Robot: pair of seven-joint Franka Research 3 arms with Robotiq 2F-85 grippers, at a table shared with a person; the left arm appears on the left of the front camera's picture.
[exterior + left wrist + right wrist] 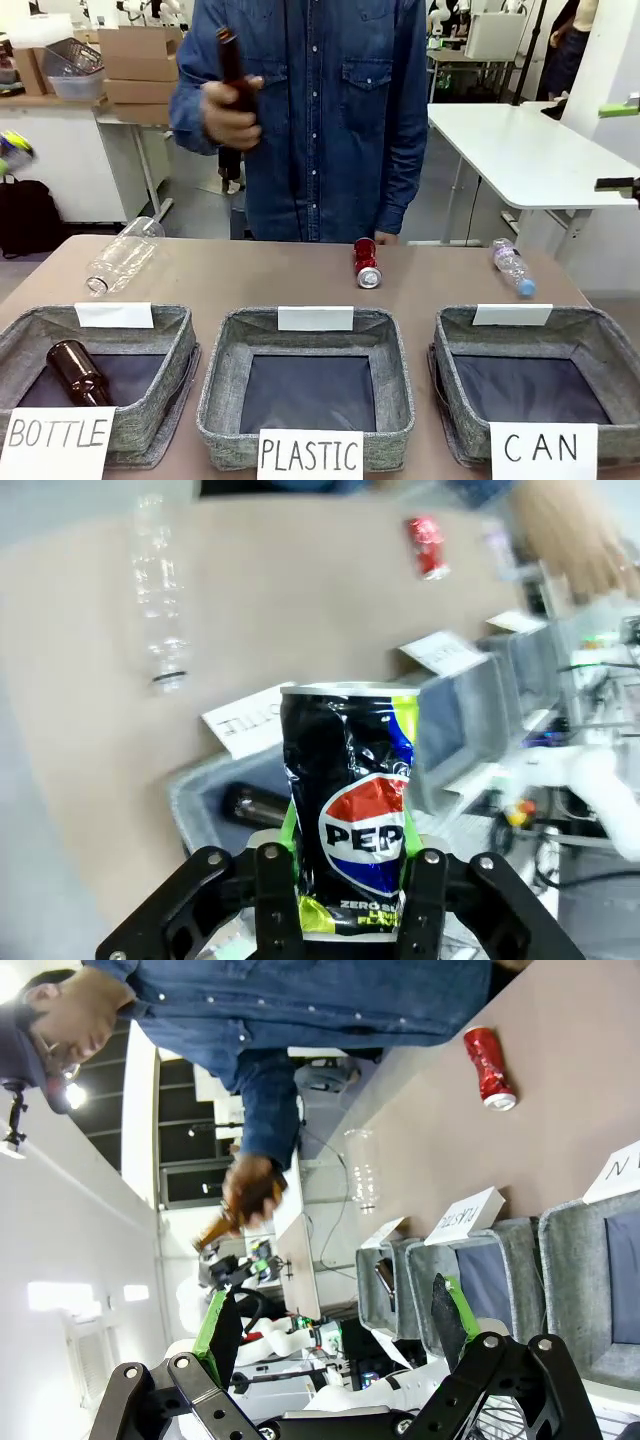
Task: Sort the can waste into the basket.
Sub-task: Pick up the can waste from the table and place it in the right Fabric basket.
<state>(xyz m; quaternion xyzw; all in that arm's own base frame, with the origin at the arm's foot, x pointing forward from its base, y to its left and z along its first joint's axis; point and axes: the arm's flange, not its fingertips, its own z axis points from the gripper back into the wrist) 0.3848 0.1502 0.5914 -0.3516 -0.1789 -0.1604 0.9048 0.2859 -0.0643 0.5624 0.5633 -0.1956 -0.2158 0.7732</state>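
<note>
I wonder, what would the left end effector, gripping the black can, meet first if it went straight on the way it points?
Most likely the grey bin by the BOTTLE card, where a brown bottle lies; the black can hides the exact line, so depth is unclear.

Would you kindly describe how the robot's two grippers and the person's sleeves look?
Both the left gripper and right gripper have black jointed frames with silver bolts and green pads. The person's sleeves are long blue denim.

That black can is glossy crinkled metal, red can shiny too; basket rough grey cloth, counter matt.
</note>
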